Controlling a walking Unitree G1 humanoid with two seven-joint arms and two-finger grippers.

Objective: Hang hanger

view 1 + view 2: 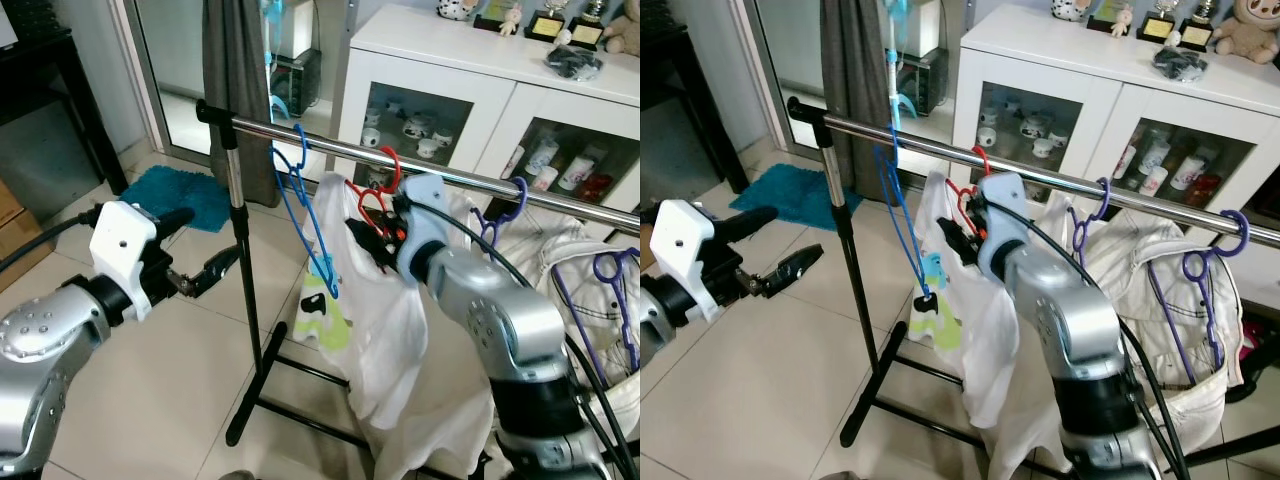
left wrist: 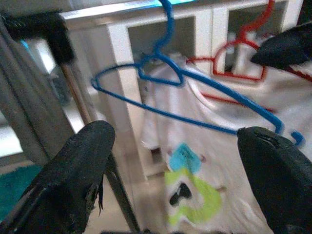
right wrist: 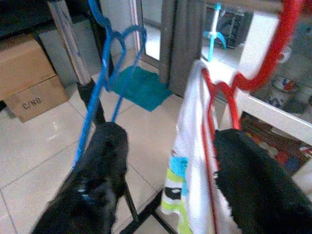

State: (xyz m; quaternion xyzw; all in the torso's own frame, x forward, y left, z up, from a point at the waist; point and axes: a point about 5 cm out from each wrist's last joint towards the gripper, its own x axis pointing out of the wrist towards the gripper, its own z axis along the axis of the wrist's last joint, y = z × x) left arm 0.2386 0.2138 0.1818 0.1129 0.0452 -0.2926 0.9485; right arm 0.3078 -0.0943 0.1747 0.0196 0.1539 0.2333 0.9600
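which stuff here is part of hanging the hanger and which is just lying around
Part of the job:
- red plastic hanger carrying a white shirt, hooked on the rail
- chrome clothes rail
- right tool, open beside the red hanger
- left tool, open, held apart

Just lying about:
- empty blue wire hanger
- purple hangers
- teal floor mat
- white glass-door cabinet
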